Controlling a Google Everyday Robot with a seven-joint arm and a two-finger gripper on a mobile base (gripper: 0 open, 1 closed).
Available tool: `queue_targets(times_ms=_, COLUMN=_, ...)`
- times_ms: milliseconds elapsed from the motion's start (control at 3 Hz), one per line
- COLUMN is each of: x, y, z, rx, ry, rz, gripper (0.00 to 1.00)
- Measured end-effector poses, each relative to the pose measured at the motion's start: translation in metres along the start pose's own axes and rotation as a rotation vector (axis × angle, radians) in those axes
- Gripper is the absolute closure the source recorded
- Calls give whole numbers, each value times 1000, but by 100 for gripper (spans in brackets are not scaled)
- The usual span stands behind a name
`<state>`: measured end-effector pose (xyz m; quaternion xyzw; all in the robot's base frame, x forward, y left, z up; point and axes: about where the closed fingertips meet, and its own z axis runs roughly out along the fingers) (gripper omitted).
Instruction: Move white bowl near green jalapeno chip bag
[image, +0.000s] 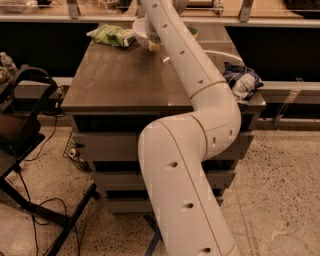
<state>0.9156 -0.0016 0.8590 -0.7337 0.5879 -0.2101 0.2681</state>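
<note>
The robot's white arm (210, 100) rises from the bottom of the view, bends at an elbow over the right edge of the desk (125, 80) and reaches away to the desk's far side. The pincer (151, 41) is at that far end, almost wholly covered by the arm's last link, so whether it is open or closed, or has hold of anything, cannot be told.

The white bowl (141, 31) is right against the pincer, on its left as seen from here. Only the bowl's left part shows (the rest is behind the arm). Whether it rests on the desk or is held a little above it cannot be told either.

The green jalapeno chip bag (112, 36) lies flat on the desk just left of the bowl, and so a little further left of the pincer. Its crumpled right end comes up to the bowl's rim, though actual contact is unclear.

A dark blue-and-white snack bag (242, 80) sits well apart from the pincer, to its right and much nearer the camera, at the desk's right edge beside the elbow. Far to the pincer's left and lower down, a black chair (20, 115) stands on the speckled floor (280, 200), with dark cables (30, 220) trailing beneath it.
</note>
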Motion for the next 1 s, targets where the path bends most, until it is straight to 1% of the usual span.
queue_targets(times_ms=333, x=-1, y=2, z=4, rx=-5, ry=-1, rz=-1, gripper=28)
queue_targets(times_ms=667, x=-3, y=5, z=10, rx=-12, ry=-1, rz=-3, gripper=0)
queue_targets(times_ms=1000, x=-3, y=3, z=7, rx=-12, ry=-1, rz=-3, gripper=0)
